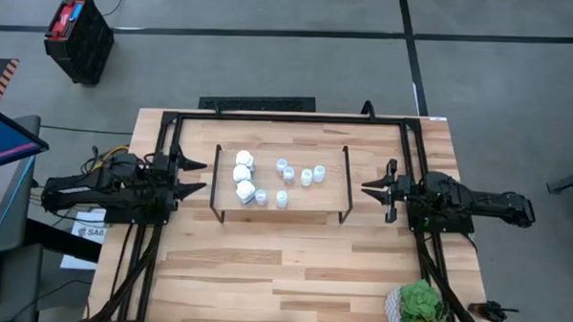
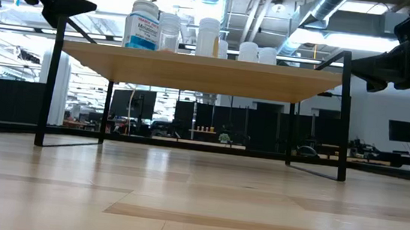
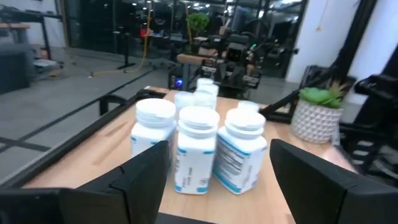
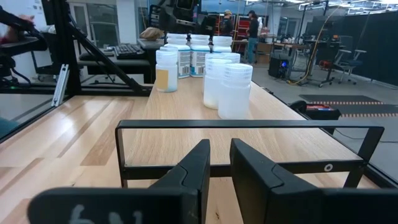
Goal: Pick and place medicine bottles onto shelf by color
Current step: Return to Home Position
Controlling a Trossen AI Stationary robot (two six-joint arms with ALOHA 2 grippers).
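The shelf [image 1: 314,202], a low light-wood board on black legs, stands mid-table. The medicine bottles all stand on it. Three chunky white ones [image 1: 243,175] are clustered at its left end, close ahead in the left wrist view [image 3: 198,149]. Several smaller translucent ones [image 1: 300,176] stand toward the middle and show in the right wrist view [image 4: 235,90]. My left gripper [image 1: 200,175] is open and level just off the shelf's left end, its fingers wide apart short of the white bottles. My right gripper [image 1: 370,190] waits level off the shelf's right end, fingers a narrow gap apart with nothing between them.
A green potted plant [image 1: 420,304] sits at the table's near right corner. The shelf's black leg frame [image 4: 249,124] stands right before my right gripper. A black crate [image 1: 79,39] stands on the floor beyond the table's far left corner.
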